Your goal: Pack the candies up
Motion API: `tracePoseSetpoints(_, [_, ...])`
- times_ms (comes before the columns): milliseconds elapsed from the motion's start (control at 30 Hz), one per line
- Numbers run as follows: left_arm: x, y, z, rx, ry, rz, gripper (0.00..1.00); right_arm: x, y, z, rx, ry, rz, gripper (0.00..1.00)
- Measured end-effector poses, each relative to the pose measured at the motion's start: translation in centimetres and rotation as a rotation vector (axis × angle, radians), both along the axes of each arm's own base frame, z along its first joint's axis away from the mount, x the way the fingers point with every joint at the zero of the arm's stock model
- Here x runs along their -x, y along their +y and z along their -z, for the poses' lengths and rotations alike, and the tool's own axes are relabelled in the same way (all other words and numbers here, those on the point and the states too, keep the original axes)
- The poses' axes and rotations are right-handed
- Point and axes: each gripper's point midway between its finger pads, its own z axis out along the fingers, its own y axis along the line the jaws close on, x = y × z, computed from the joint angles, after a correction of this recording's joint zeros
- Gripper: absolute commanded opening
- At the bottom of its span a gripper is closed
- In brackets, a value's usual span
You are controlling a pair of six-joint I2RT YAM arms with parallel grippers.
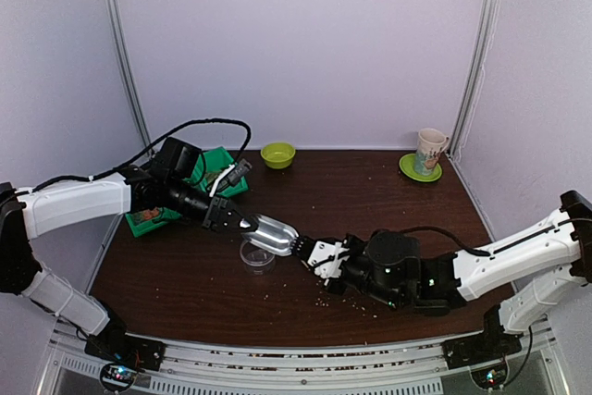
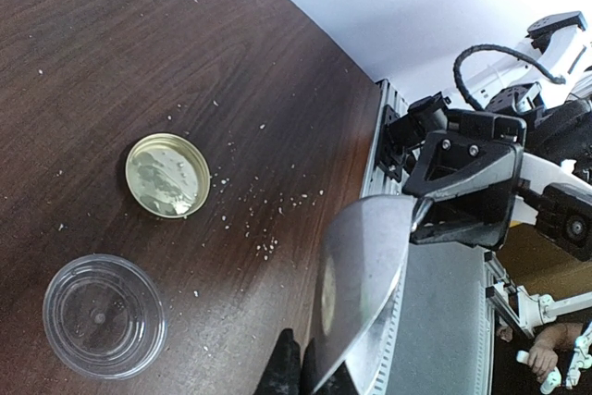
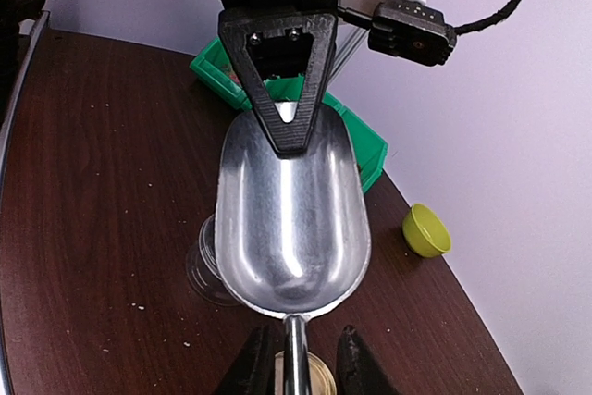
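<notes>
Dark bench (image 1: 388,201), lilac walls. Green bin (image 1: 222,160) far left, candies (image 1: 148,217) barely visible inside as orange specks. Empty scoop (image 3: 291,219) over clear cup (image 1: 257,259). Left pincer (image 3: 294,136) pinches its rim; right pincer (image 3: 296,358) straddles handle, grip unclear. Risk: both arms tugging twists scoop loose, toppling cup.

the left arm (image 1: 74,205) and right arm (image 1: 523,252) are white shells with black joints. a black cable (image 1: 199,123) loops over the left. the left gripper (image 1: 242,222) has a triangular black finger (image 3: 280,80) with two screws.
</notes>
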Motion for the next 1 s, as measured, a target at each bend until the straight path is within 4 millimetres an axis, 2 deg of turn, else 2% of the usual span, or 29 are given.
tracePoseSetpoints(333, [0.1,0.0,-0.1,0.004,0.003,0.005,0.00,-0.1,0.2,1.3,0.036,0.008,0.000,0.18])
tracePoseSetpoints(1000, [0.2,-0.1,-0.2,0.011,0.006,0.012,0.00,-0.1,0.4,0.7,0.019,-0.004,-0.002,0.21])
